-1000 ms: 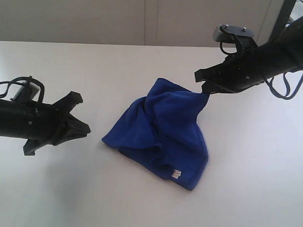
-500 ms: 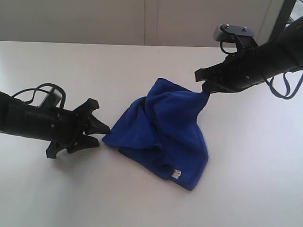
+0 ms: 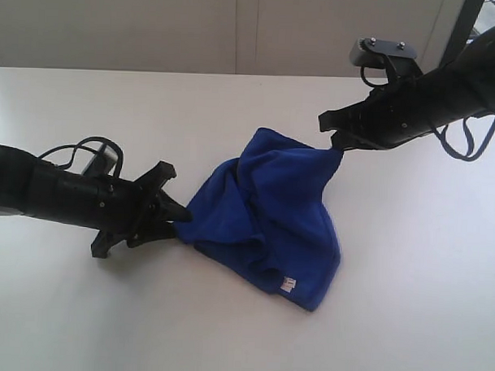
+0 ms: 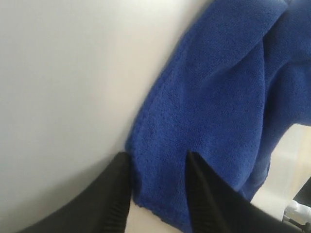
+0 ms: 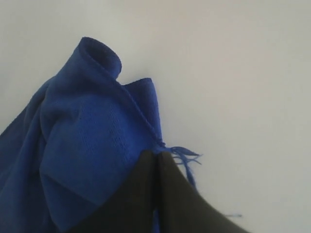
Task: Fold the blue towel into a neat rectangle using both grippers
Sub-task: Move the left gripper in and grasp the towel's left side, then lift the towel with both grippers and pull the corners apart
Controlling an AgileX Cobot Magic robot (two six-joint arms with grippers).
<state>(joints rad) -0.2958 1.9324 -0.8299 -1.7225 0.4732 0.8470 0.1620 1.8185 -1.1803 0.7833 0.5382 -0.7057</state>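
Note:
The blue towel (image 3: 271, 211) lies crumpled on the white table, its small white tag (image 3: 288, 285) at the near edge. My right gripper (image 3: 338, 148) is shut on the towel's far right corner and holds it raised, so the cloth hangs down from it. In the right wrist view the pinched corner (image 5: 146, 121) bunches at the closed gripper (image 5: 155, 153) and loose threads stick out. My left gripper (image 3: 175, 216) is low at the towel's left corner. Its jaws stand open in the left wrist view (image 4: 158, 158), one on each side of the cloth's edge (image 4: 218, 97).
The white table (image 3: 152, 109) runs back to a pale wall. The right arm's black cables (image 3: 464, 140) loop at the far right; the left arm's cable (image 3: 86, 151) arches over its wrist.
My left arm has slid right across the table to the towel's left corner, opening wide on the way, and its jaws now straddle the edge. The right gripper has stayed still.

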